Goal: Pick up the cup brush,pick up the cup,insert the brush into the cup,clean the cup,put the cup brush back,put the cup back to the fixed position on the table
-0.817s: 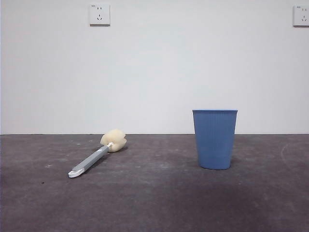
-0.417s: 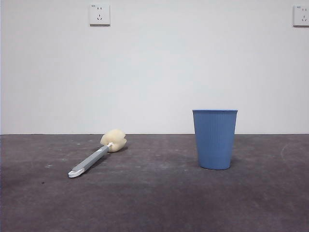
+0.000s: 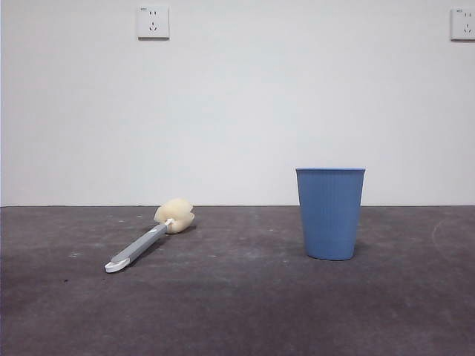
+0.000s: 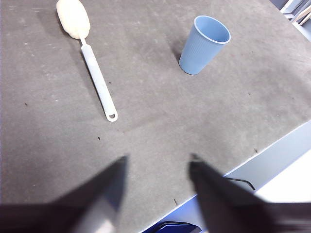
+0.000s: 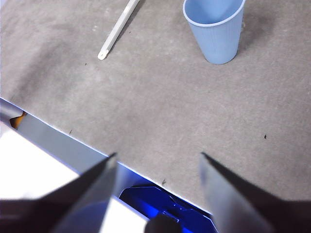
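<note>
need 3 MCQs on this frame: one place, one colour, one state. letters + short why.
1. Where is the brush?
A. in the cup
B. flat on the table
C. in a gripper

2. What colour is the cup?
A. red
B. blue
C. white

3. How does the cup stand?
A. upright, mouth up
B. on its side
C. upside down

Key: 1 B, it lies on the table, apart from the cup. 2 B, blue ribbed wall. 3 A, its open rim faces up in the left wrist view.
</note>
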You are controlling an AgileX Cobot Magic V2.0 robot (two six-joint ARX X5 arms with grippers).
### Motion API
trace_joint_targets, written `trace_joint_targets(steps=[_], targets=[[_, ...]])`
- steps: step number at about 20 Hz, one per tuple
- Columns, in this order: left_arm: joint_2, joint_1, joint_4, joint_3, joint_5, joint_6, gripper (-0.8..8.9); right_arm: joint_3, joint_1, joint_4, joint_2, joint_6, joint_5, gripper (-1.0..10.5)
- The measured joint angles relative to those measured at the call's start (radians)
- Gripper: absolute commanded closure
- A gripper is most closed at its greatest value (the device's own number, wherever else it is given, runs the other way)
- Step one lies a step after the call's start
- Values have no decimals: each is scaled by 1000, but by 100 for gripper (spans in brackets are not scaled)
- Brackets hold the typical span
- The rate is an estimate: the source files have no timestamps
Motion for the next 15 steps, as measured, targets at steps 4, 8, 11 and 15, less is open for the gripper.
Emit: trace_joint_targets(steps=[4, 8, 11, 15], targets=[[25, 0, 0, 0, 0, 0, 302, 0, 0, 0, 0, 3, 0, 317], [71, -10, 34, 0, -6, -11, 302, 0, 0, 0, 0, 6, 0, 317], [140, -38, 105, 6, -26, -36, 302, 0, 0, 0, 0, 6, 0, 317], [293, -147, 245, 8, -103, -92, 302, 0, 0, 0, 0, 7, 0, 317]])
